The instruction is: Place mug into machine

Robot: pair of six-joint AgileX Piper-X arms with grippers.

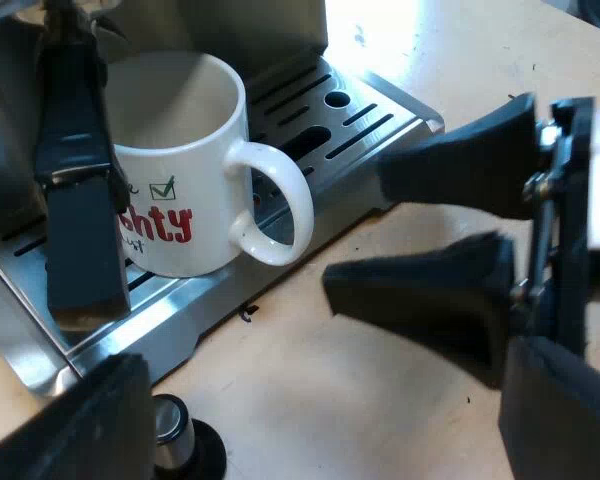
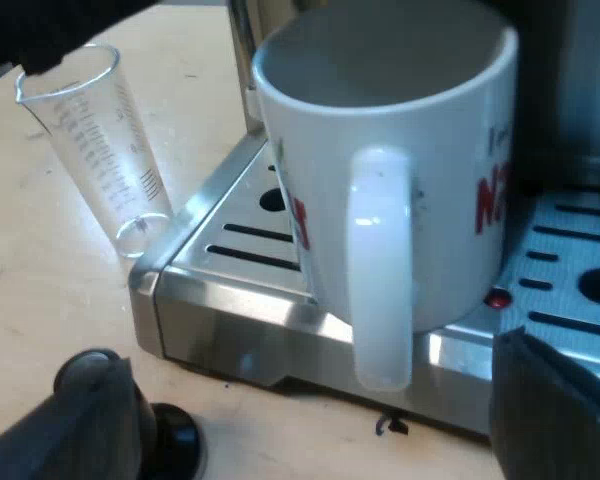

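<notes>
The white mug [image 1: 180,170] with red lettering stands upright on the espresso machine's slotted metal drip tray [image 1: 320,130], its handle [image 1: 280,205] pointing out over the tray's edge. My right gripper [image 1: 355,225] hovers over the table just off that handle, open and holding nothing. In the right wrist view the mug [image 2: 400,170] is close ahead, and the handle [image 2: 380,270] lies between the spread fingers of my right gripper [image 2: 305,400] without touching them. My left gripper [image 1: 310,420] is open too, back from the tray with nothing in it.
A dark holder handle [image 1: 75,180] hangs at the machine's front beside the mug. An empty measuring glass [image 2: 100,150] stands on the table by the tray's corner. A tamper [image 1: 175,440] with a metal base sits on the table below the tray's edge [image 2: 240,340].
</notes>
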